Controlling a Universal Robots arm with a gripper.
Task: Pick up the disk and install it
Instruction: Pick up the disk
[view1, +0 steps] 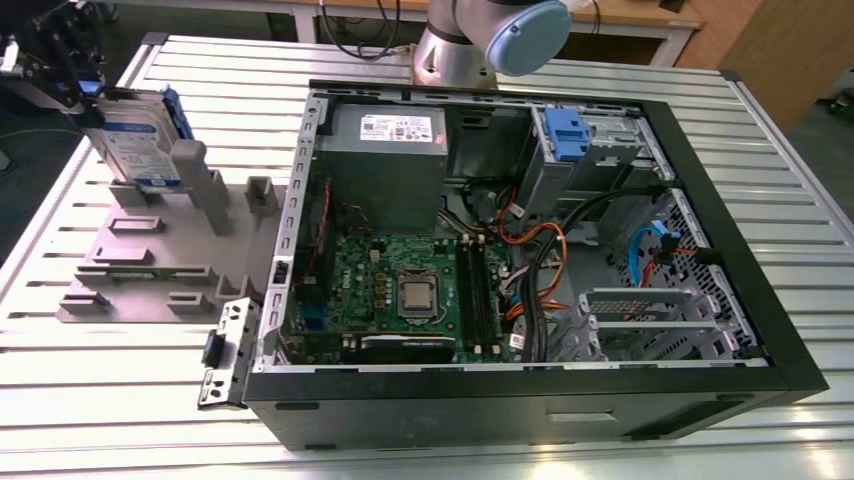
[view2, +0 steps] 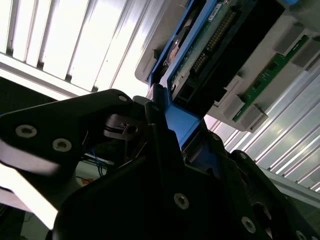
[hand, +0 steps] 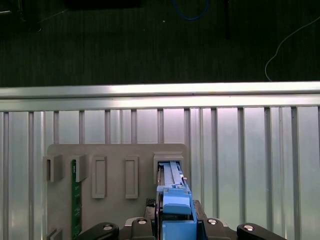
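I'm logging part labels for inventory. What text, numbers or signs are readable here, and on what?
No text can be read.
Label on the disk: print too small to read.
White sticker on the power supply: print too small to read.
Motherboard: markings too small to read.

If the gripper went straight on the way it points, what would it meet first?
The disk sits between the gripper's jaws, so next in line is the grey holder whose slot the disk stands in; how much depth is left there is unclear.
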